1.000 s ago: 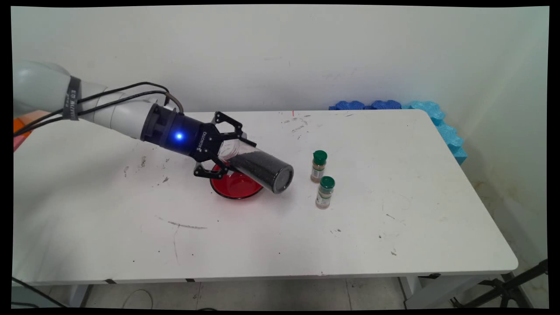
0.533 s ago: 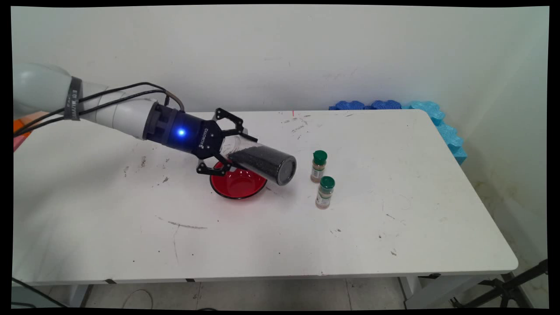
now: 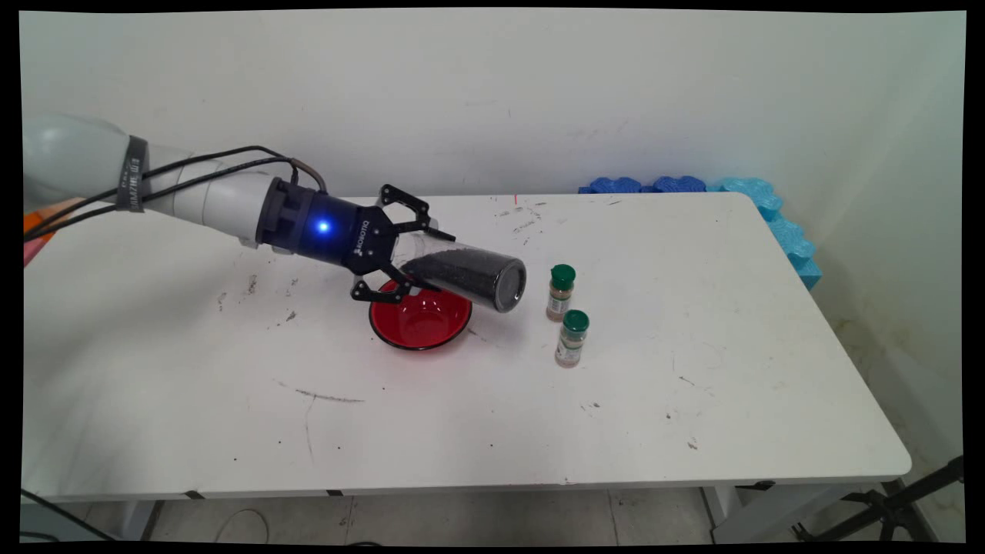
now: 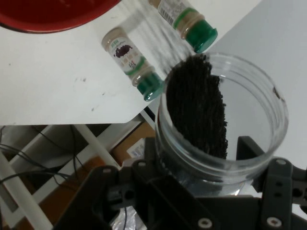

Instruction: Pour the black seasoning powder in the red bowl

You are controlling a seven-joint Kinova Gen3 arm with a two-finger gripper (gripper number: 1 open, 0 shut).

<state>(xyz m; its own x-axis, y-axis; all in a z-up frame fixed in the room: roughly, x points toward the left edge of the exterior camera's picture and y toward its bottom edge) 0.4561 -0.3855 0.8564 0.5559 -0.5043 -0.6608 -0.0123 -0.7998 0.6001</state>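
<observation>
Even bright indoor light, soft shadows on table (image 3: pixel 692 431), main view sharp, hand view w/ slight motion streaks

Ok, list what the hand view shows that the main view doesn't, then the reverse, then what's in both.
Hand view only: the clear jar's inside, dark granules banked against one wall, and the shakers' printed labels.
Main view only: the whole red bowl, the whole white table, blue foam pieces at the far edge, and the jar tilted above the bowl.
Both: gripper clamped on the jar, two green-capped spice shakers, and the bowl.
</observation>
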